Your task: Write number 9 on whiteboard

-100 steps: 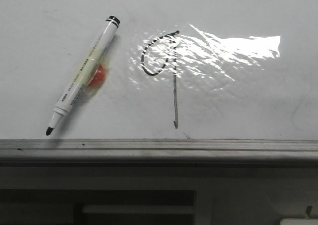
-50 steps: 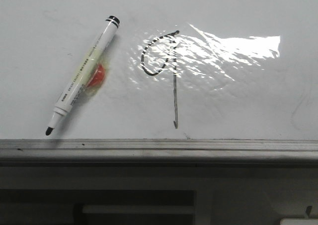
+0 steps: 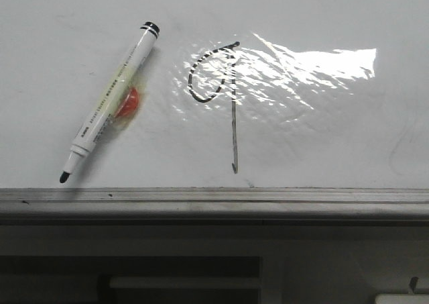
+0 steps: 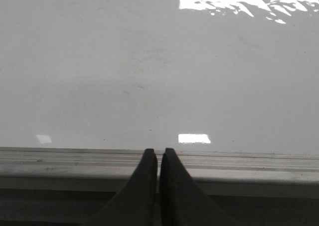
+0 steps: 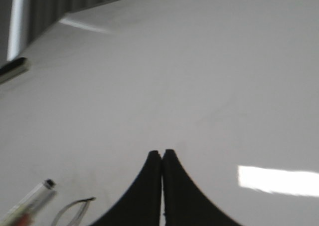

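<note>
- One black 9 (image 3: 224,92) sits drawn on the whiteboard (image 3: 322,136): an oval loop with a long straight tail, half under a wrinkled glare patch. Its loop edge peeks just beside the right jaws (image 5: 162,158); the writing looks finished.
- Marker (image 3: 109,102), white-barrelled and uncapped, lies tilted beside the 9 with an orange blob under it, held by nobody.
- Both jaws are clenched on nothing; the left jaws (image 4: 158,156) hover over the grey metal ledge (image 4: 249,162), well clear of the 9.
- Board surface is glossy, faintly smudged.
</note>
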Action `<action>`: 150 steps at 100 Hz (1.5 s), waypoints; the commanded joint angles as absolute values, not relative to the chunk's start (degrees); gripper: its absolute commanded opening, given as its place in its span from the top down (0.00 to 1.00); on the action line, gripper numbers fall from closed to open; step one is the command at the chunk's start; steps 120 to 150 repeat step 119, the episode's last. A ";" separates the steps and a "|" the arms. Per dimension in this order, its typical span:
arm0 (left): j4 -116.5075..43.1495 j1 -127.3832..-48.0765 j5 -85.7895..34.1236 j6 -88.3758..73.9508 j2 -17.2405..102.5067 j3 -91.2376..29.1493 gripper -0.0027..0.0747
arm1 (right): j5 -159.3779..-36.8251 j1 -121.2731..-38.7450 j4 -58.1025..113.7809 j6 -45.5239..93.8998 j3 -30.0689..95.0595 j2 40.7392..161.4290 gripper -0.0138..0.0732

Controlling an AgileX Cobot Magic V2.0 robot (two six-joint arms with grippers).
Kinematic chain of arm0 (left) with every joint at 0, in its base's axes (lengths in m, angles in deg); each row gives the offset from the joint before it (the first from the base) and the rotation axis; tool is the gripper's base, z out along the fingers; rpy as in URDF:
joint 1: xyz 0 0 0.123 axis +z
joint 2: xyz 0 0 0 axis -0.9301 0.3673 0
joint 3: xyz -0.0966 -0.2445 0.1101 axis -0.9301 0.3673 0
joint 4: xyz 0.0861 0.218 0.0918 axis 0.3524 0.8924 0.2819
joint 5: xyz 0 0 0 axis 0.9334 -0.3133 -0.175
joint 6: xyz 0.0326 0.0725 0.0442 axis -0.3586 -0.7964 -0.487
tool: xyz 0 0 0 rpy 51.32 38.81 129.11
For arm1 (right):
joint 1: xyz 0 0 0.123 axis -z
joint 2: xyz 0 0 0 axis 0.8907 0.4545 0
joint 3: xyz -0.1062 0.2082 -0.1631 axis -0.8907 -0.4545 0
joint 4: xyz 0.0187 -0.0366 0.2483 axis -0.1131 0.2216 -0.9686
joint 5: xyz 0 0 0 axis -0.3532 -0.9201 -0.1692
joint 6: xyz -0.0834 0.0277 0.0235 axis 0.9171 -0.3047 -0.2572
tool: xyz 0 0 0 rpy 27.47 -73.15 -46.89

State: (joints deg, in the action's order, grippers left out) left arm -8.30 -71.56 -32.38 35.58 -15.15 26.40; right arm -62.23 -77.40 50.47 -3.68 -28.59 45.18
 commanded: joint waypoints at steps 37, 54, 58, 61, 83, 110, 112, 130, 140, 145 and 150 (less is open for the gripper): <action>-8.20 -71.97 -29.77 35.70 -16.88 27.48 0.99 | -90.13 -52.09 47.30 0.18 -30.19 45.66 0.91; -8.20 -71.97 -29.77 35.70 -16.88 27.48 0.99 | -100.79 -51.99 44.23 3.77 -30.19 43.44 0.91; -8.20 -71.97 -29.77 35.70 -16.88 27.48 0.99 | -102.98 -51.99 44.36 3.77 -30.19 42.54 0.91; -8.20 -71.97 -29.77 35.70 -16.88 27.48 0.99 | -103.23 -51.99 44.76 4.04 -30.19 41.84 0.91; -8.20 -71.97 -29.77 35.70 -16.79 27.48 0.99 | -103.48 -51.99 44.85 4.04 -30.19 41.19 0.91; -8.20 -71.97 -29.77 35.70 -16.79 27.48 0.99 | -103.48 -51.99 44.85 4.04 -30.19 41.19 0.91; -8.20 -71.97 -29.77 35.70 -16.79 27.48 0.99 | -103.48 -51.99 44.85 4.04 -30.19 41.19 0.91; -8.20 -71.97 -29.77 35.70 -16.79 27.48 0.99 | -103.48 -51.99 44.85 4.04 -30.19 41.19 0.91; -8.20 -71.97 -29.77 35.70 -16.79 27.48 0.99 | -103.48 -51.99 44.85 4.04 -30.19 41.19 0.91; -8.20 -71.97 -29.77 35.70 -16.79 27.48 0.99 | -103.48 -51.99 44.85 4.04 -30.19 41.19 0.91; -8.20 -71.97 -29.77 35.70 -16.79 27.48 0.99 | -103.48 -51.99 44.85 4.04 -30.19 41.19 0.91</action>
